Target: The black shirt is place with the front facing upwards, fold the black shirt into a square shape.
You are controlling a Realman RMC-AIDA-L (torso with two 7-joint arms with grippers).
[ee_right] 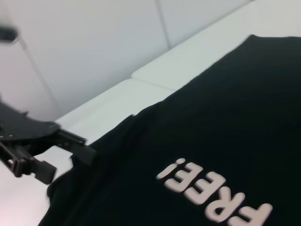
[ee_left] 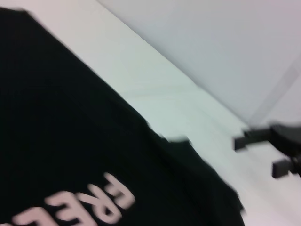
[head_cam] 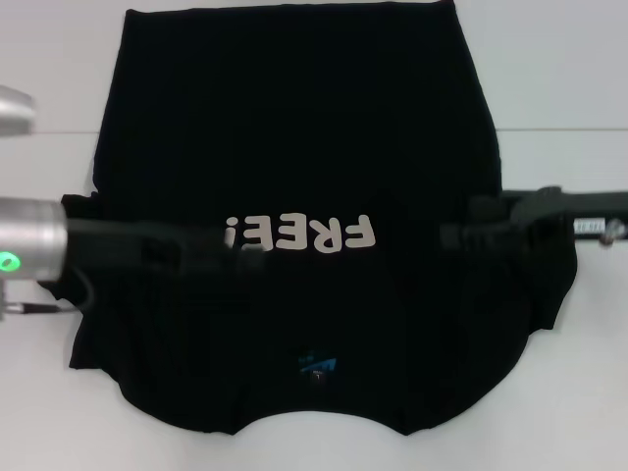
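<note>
- The shirt (head_cam: 294, 147) lies flat on the white table (head_cam: 569, 78), front up, with the "FREE!" lettering (head_cam: 299, 234) reading upside down from your head view.
- Its collar and the blue neck label (head_cam: 316, 364) sit at the table's near edge; the hem runs toward the far edge. So the long axis goes near to far, straight away from you.
- Both sleeves look bunched in along the sides at chest height, not spread out flat.
- Your left hand (head_cam: 211, 247) reaches in from the left edge of the table and sits over the chest, right at the "!" end of the lettering. It is black against black cloth, but it is open.
- Your right hand (head_cam: 461, 235) comes in from the right edge, at the right sleeve just beside the "F" end. In the left wrist view its two fingers (ee_left: 244, 140) show apart with nothing between them, so read it as open.
- The hands face each other across the lettering, on a line square to the long axis. Neither is clearly nearer; each has its own side.
- As a judgement: the next fold turns on that symmetry, with each side brought in toward the centre line.
</note>
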